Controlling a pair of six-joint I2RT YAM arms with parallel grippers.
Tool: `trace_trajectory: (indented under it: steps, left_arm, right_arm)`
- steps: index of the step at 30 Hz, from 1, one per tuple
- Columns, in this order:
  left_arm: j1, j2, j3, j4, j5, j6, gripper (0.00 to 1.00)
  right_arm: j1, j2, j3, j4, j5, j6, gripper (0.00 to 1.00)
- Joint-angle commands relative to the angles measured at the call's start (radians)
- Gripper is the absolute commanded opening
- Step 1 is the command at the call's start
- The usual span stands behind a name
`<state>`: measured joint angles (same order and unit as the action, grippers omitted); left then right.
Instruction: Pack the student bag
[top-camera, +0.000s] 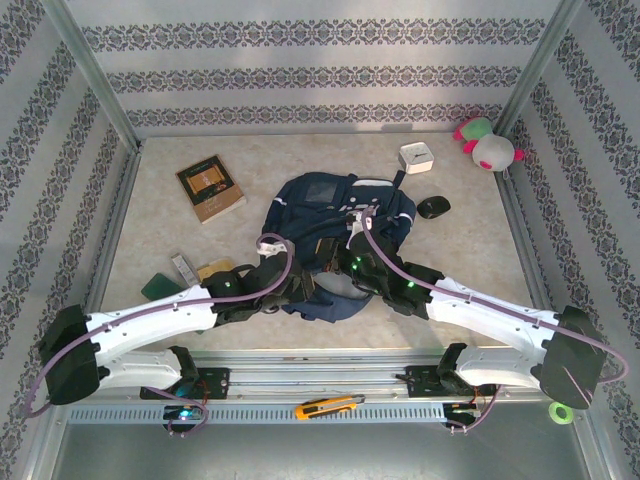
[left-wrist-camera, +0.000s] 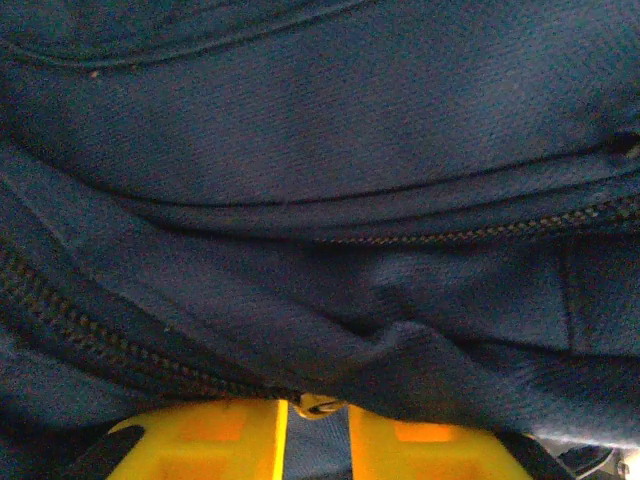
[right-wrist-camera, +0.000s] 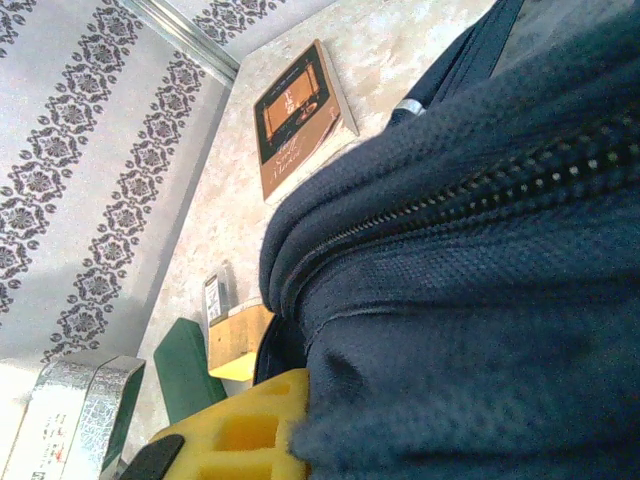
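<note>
Could lose the zip pull from the left pincer on a tug: caught only at the very tips, across a narrow gap, so cannot tell whether truly clamped. Could drag the student bag toward the near edge of the bench instead of running the zip, upon a slip of the right pincer, closed together on a fold of navy fabric. Places the bag at mid-bench, near rim touching both pincers, left one beside the right.
</note>
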<state>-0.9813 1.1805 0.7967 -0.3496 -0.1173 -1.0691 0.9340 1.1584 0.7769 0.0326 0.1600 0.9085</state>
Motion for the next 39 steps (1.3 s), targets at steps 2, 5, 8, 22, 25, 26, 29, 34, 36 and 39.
trace_trajectory:
  steps: [2, 5, 8, 22, 25, 26, 29, 34, 36, 39]
  left_arm:
    - [0.018, -0.045, -0.05, 0.021, -0.056, -0.029, 0.13]
    - [0.023, -0.086, -0.083, 0.045, -0.062, -0.024, 0.01]
    - [0.03, -0.13, -0.104, 0.041, -0.074, 0.015, 0.0]
    - [-0.024, -0.038, 0.079, -0.162, -0.043, 0.289, 0.68]
    - [-0.054, 0.002, 0.099, -0.179, -0.06, 0.314, 0.68]
    - [-0.06, 0.008, 0.1, -0.181, -0.066, 0.316, 0.67]
    - [-0.077, 0.034, 0.112, -0.211, -0.093, 0.335, 0.63]
    - [-0.089, 0.063, 0.108, -0.21, -0.133, 0.342, 0.47]
    - [-0.089, 0.072, 0.106, -0.177, -0.143, 0.347, 0.41]
    - [-0.089, 0.095, 0.117, -0.14, -0.168, 0.348, 0.38]
  right_arm:
    - [-0.011, -0.054, 0.008, 0.062, -0.035, -0.044, 0.0]
    - [-0.062, -0.045, -0.011, 0.083, -0.125, -0.015, 0.0]
    - [-0.103, -0.053, -0.037, 0.115, -0.2, 0.004, 0.0]
    - [-0.143, -0.057, -0.039, 0.165, -0.223, 0.088, 0.0]
    - [-0.143, -0.052, -0.035, 0.17, -0.217, 0.085, 0.0]
    - [-0.144, -0.051, -0.032, 0.169, -0.218, 0.083, 0.0]
    - [-0.144, -0.054, -0.028, 0.17, -0.215, 0.079, 0.0]
    - [-0.144, -0.054, -0.02, 0.171, -0.221, 0.08, 0.0]
    - [-0.143, -0.049, -0.015, 0.173, -0.229, 0.079, 0.0]
    - [-0.143, -0.045, -0.013, 0.177, -0.236, 0.081, 0.0]
